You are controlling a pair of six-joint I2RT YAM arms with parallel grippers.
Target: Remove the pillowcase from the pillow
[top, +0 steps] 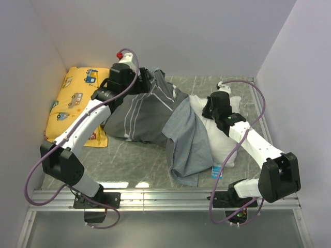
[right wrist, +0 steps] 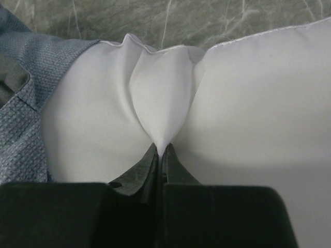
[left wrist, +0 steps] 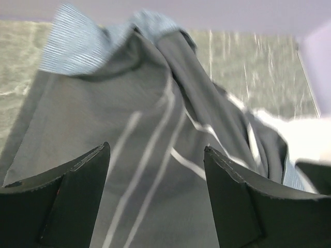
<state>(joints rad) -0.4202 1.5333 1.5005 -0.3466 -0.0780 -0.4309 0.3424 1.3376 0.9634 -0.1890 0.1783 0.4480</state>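
Top view: yellow car-print cushion (top: 75, 98) is lying just left of left pincer (top: 140, 80), whose tips are open above the heaped pillowcase (top: 147, 111). Pillow (top: 230, 152) is lying under right pincer (top: 211, 109), half covered by cloth.
Left wrist: jaws are standing spread, nothing btwn them; striped grey fabric is draping just ahead, blurry.
Right wrist: jaws are pressing together, pinching a puckered fold of smooth white pillow; woven blue cloth at left.

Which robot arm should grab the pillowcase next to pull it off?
Left, probably. The left hand is open just above the striped pillowcase. The right hand is shut on a pinched fold of the white pillow, so it looks busy holding that down.
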